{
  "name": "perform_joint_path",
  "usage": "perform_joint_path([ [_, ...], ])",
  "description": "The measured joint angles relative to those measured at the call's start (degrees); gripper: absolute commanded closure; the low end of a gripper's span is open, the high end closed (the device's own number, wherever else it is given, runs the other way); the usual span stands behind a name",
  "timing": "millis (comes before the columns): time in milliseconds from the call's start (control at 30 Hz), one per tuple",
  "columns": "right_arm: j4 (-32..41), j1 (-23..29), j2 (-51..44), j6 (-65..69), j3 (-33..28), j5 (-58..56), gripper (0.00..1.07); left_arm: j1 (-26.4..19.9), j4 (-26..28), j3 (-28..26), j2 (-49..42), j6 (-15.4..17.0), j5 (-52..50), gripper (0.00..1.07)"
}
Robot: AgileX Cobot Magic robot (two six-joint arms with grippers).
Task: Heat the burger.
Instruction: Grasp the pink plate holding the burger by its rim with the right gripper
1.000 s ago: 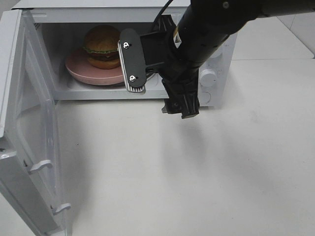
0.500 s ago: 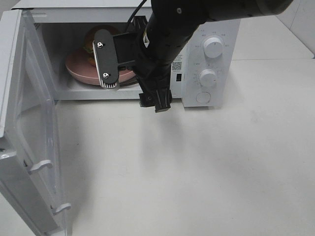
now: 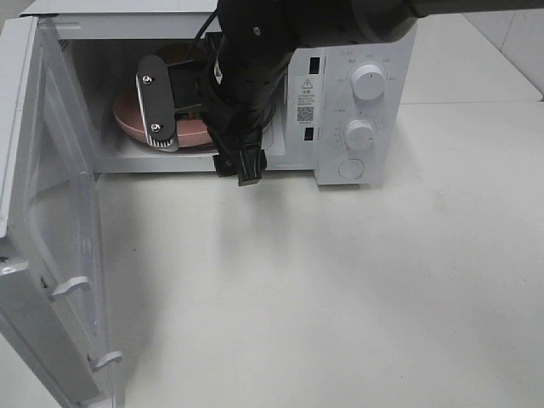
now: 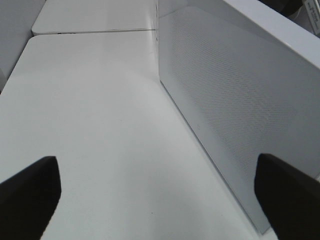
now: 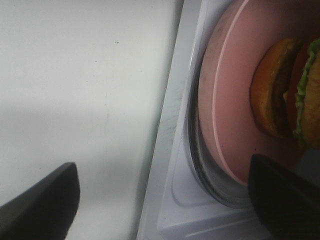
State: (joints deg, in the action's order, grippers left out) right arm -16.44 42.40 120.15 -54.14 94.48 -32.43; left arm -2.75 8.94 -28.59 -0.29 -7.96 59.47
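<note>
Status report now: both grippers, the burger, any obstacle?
Left gripper open. Right gripper open, at doorway of white microwave. Golden-bun burger on round pink plate inside. Door open.

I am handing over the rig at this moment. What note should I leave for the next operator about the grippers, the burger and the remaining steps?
Left gripper: open, empty, near the open door.
Right gripper: open, empty, at the front of the microwave opening.
Burger: on the pink plate inside the microwave.
Done: burger loaded.
Left: pull the right arm clear, shut the door, set the dials.
</note>
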Motion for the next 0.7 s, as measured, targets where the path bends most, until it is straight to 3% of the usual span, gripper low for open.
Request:
perform_joint_path([
  [367,-1.0,0.0,7.9,1.5,10.5,-0.7,0.23,0.0,0.0,0.0,0.0,0.0,0.0,0.09],
  [700,-1.1,-0.6,12.8,1.9,15.2,-0.8,0.25,0.0,0.0,0.0,0.0,0.0,0.0,0.09],
])
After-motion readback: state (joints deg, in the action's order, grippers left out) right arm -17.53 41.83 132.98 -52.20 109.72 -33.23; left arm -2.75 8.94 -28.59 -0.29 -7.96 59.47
